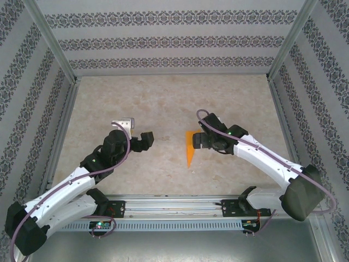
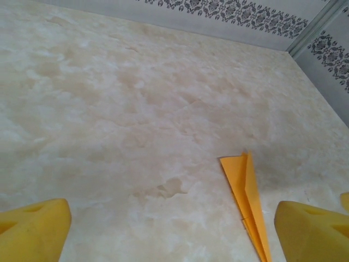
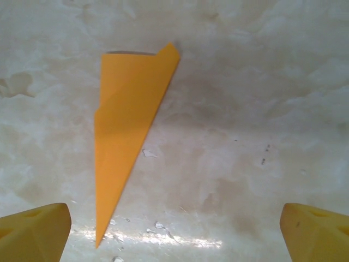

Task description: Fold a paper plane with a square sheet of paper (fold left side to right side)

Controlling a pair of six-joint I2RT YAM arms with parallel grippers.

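Folded orange paper (image 3: pixel 128 125), narrow pointed wedge, flat on bench (image 1: pixel 163 103) near centre. Empty left end effector (image 1: pixel 146 139) spread wide, apart from paper; empty right end effector (image 1: pixel 199 141) spread wide, just beside paper's right edge.

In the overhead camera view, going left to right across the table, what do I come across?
left end effector → folded orange paper → right end effector

Folded orange paper (image 3: pixel 128 125), narrow wedge, flat on table (image 3: pixel 245 109), right claw (image 3: pixel 174 232) spread wide
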